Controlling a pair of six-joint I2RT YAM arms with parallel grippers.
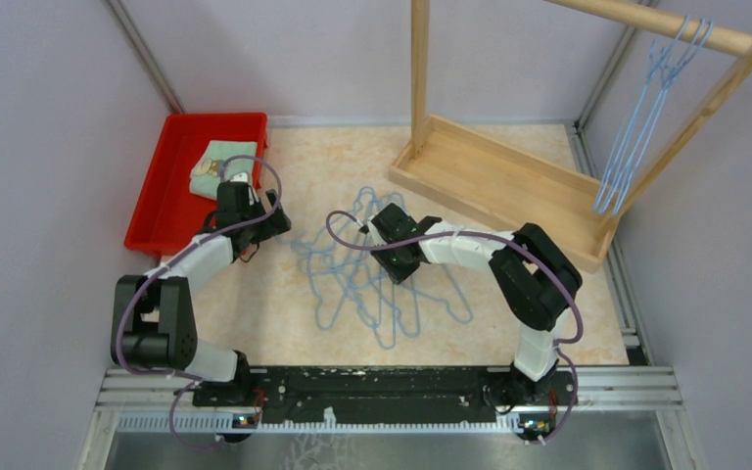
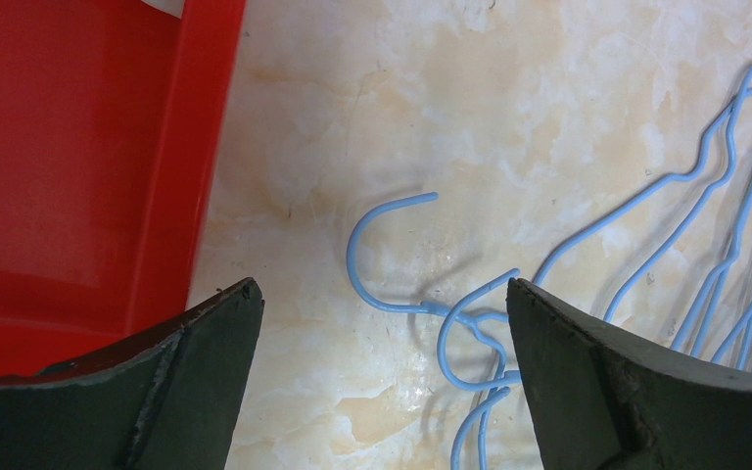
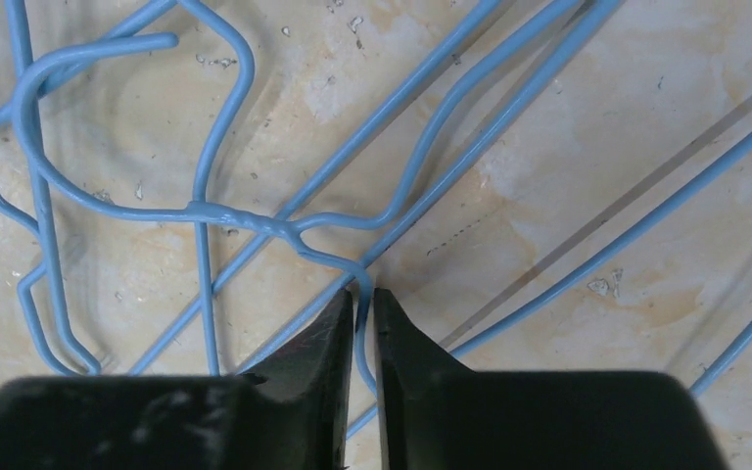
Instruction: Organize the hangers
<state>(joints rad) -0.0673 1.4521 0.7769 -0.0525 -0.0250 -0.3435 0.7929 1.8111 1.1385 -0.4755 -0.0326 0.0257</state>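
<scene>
Marble counter [image 1: 255, 328], hangers [image 1: 357, 282] tangled: right tool [image 3: 363, 304] pinches one wire under its neck; left tool [image 2: 382, 286] wide, hooks just ahead.

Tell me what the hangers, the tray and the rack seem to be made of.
The hangers look like thin metal wire, twisted at the neck, with a smooth light-blue coating. The tray is probably plastic: uniform, slightly glossy red. The rack seems unpainted wood, pale tan.

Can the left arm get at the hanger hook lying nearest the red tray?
Probably yes: the left gripper is open with that hook on bare table between its fingers, clear of the red tray and with nothing lying over it.
</scene>
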